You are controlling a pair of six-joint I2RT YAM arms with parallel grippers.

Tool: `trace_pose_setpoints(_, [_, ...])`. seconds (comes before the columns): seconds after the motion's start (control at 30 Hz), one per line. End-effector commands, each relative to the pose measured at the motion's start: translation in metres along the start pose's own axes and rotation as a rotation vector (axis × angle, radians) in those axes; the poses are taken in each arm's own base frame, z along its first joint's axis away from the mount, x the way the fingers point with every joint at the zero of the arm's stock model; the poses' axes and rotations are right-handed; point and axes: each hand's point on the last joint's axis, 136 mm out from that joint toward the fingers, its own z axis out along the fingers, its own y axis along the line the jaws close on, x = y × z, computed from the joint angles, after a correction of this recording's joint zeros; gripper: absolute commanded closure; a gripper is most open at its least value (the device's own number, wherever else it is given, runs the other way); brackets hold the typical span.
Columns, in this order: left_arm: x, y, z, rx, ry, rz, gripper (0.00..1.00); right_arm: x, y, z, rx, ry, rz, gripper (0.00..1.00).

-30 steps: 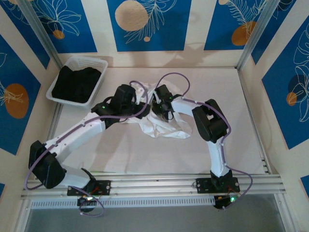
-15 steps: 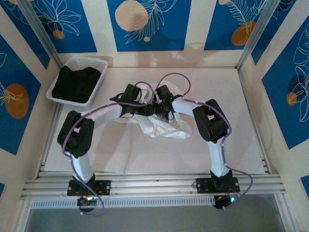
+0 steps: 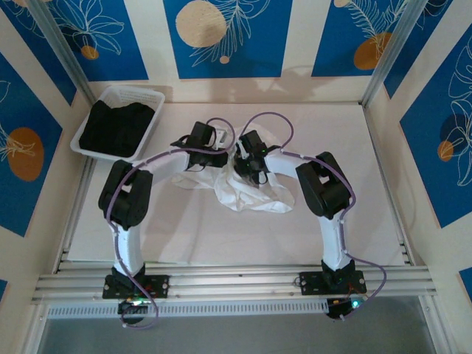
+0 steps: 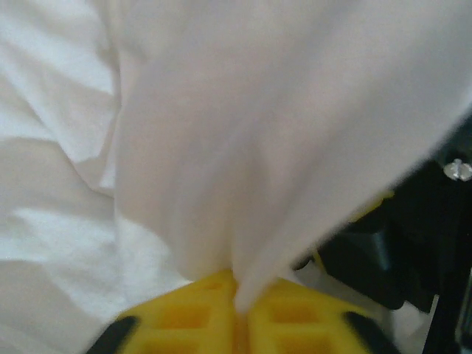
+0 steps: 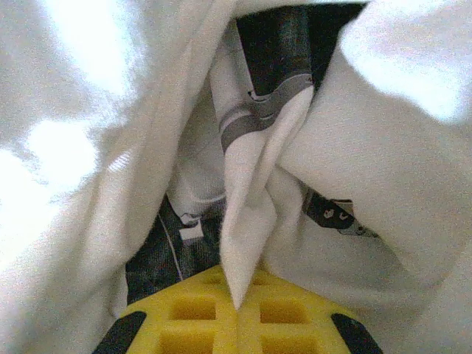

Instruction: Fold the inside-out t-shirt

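Note:
The inside-out t-shirt lies as a crumpled white heap on the table's middle. My left gripper is at the heap's upper left edge. In the left wrist view its yellow fingers are shut on a pinched ridge of the white t-shirt, which stretches up and away from them. My right gripper is close beside it at the heap's top. Its yellow fingers are shut on a pointed fold of the t-shirt. Dark patterned patches show between the folds; I cannot tell what they are.
A white plastic basket holding a black garment stands at the back left corner. Blue patterned walls and metal posts enclose the table. Bare white table surface spreads to the right and in front of the heap.
The left arm has come down from above the shirt, elbow now drawn in to the right. Its gripper reached the shirt's upper left edge and shut on the fabric. The right arm has not moved.

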Motion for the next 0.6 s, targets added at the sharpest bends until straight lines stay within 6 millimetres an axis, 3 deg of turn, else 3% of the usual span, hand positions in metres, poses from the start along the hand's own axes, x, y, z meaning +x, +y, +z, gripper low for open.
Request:
trace_pose_setpoints(0.0, [-0.035,-0.014,-0.027,0.072,-0.099,0.017,1.0,0.043,-0.013,0.002,0.046,0.14,-0.017,1.0])
trace_pose_setpoints(0.3, [-0.097,-0.074,-0.17,0.193,-0.383,0.092,1.0,0.039,-0.022,-0.023,0.057,0.065,-0.086,1.0])
trace_pose_setpoints(0.57, [-0.133,-0.125,-0.25,0.359,-0.53,0.129,1.0,0.045,-0.021,-0.022,0.088,0.039,-0.138,0.99])
